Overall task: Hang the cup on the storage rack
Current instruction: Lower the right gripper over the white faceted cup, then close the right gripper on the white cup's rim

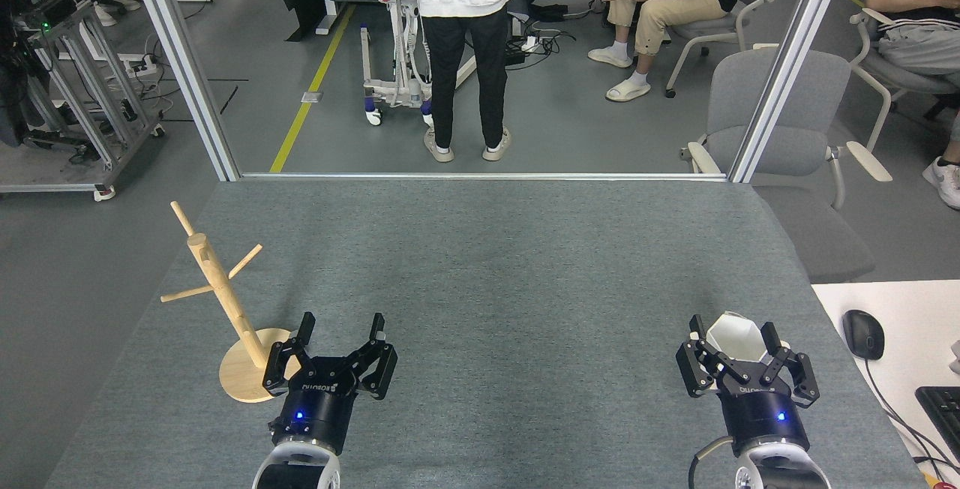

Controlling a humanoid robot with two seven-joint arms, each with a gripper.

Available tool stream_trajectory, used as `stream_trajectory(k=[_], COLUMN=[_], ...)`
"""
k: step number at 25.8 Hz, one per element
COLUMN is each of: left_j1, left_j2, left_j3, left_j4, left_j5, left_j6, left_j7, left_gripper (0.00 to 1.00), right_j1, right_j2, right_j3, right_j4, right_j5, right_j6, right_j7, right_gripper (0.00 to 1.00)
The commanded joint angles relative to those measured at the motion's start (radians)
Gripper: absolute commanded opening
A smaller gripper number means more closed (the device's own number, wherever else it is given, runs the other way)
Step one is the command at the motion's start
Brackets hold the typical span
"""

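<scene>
Faceted white cup point(733, 336) sits on table beyond right end effector point(733, 340) fingers.

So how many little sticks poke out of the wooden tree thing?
3 that I can see on the light wooden mug rack: one points up and back at the top left, one sticks out to the right, one reaches left. Another could hide behind the post.

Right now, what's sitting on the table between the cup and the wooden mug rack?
In the head view, only the open left gripper lies between the cup and the storage rack; the rest is bare grey table.
</scene>
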Motion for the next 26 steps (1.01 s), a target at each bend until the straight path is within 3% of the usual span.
stream_trajectory(k=[1, 12, 15, 26], left_j1=[-0.001, 0.001, -0.001, -0.007], left_j2=[0.002, 0.0, 0.0, 0.002], left_j3=[0.002, 0.014, 0.022, 0.025], left_j4=[0.0, -0.042, -0.043, -0.049], left_j5=[0.001, 0.009, 0.009, 0.009], left_j6=[0.002, -0.001, -0.007, -0.001], left_j7=[0.0, 0.0, -0.006, -0.053], left_gripper=[0.99, 0.99, 0.99, 0.99], right_j1=[-0.002, 0.003, 0.02, 0.02], right_j2=[0.001, -0.006, -0.019, -0.045], right_j3=[-0.001, -0.001, -0.052, -0.08], right_j4=[0.0, -0.015, -0.021, 0.152], right_j5=[0.0, 0.0, 0.0, 0.046], right_j6=[-0.002, -0.004, -0.002, 0.009], right_j7=[0.0, -0.002, -0.002, -0.002], right_gripper=[0.99, 0.99, 0.99, 0.99])
